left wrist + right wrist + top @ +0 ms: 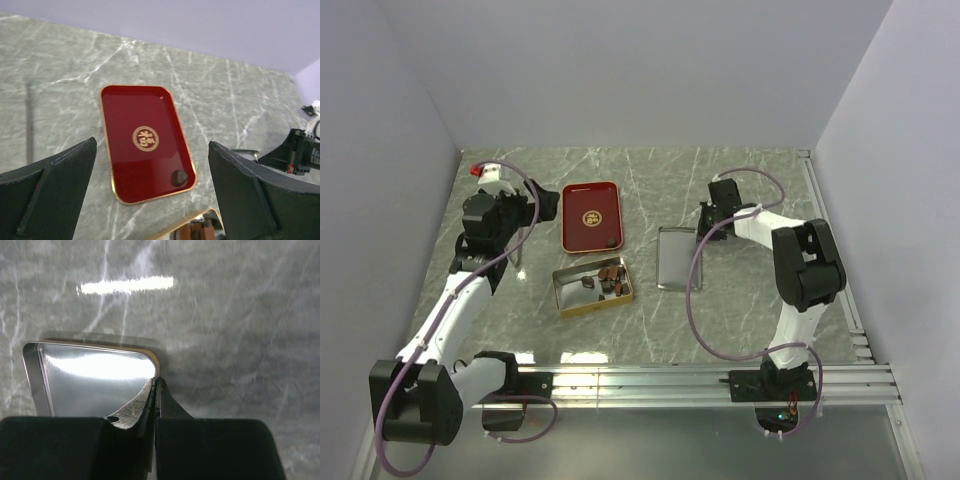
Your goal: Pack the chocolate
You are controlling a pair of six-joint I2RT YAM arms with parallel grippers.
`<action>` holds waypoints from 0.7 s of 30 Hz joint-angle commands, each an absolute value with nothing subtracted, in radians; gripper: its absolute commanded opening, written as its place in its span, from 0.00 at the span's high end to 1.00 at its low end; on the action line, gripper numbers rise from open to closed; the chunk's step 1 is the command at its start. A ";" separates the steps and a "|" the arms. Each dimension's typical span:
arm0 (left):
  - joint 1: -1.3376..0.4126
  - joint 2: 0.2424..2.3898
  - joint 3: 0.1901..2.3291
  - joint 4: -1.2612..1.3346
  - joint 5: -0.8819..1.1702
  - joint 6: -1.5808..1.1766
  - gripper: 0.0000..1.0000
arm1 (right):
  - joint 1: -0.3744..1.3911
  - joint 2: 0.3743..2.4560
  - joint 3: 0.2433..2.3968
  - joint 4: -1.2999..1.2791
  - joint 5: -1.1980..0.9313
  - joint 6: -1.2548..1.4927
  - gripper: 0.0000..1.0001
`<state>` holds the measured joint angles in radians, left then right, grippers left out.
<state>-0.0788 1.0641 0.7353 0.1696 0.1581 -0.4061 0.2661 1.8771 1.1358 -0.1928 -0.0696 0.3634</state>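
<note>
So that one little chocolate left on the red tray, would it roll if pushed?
Probably somewhat. The chocolate looks rounded, so a nudge might roll it. The red tray looks glossy, so it may slide, though the raised rim beside it should stop it. Being so small, it is likely light.

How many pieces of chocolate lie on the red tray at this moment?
1. The chocolate piece lies in the near right corner of the red tray, as the top camera sees it. None seems hidden there.

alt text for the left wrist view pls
A red, gold-rimmed tray lies on the grey marbled table, one dark chocolate piece in its near right corner. The left gripper frames it, open and empty.
</note>
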 commanded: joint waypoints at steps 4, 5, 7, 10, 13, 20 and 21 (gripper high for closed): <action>-0.124 1.066 0.735 0.265 0.282 -0.391 0.01 | 0.276 1.642 1.106 -0.229 -0.066 0.347 1.00; -0.135 1.080 0.742 0.267 0.307 -0.382 0.01 | 0.276 1.616 1.104 -0.227 -0.075 0.350 1.00; -0.173 1.091 0.750 0.270 0.328 -0.367 0.01 | 0.278 1.548 1.114 -0.218 -0.127 0.360 1.00; -0.238 1.097 0.753 0.293 0.383 -0.359 0.00 | 0.293 1.478 1.135 -0.196 -0.172 0.370 1.00; -0.302 1.100 0.735 0.348 0.446 -0.377 0.01 | 0.334 1.430 1.143 -0.157 -0.195 0.383 1.00; -0.432 1.149 0.701 0.469 0.508 -0.454 0.01 | 0.414 1.355 1.105 -0.057 -0.190 0.410 1.00; -0.446 1.155 0.700 0.475 0.502 -0.459 0.01 | 0.425 1.347 1.098 -0.049 -0.195 0.416 1.00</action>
<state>-0.4091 1.1378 0.7136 0.3801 0.4541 -0.4221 0.4076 1.3930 1.1046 -0.1375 -0.1791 0.3870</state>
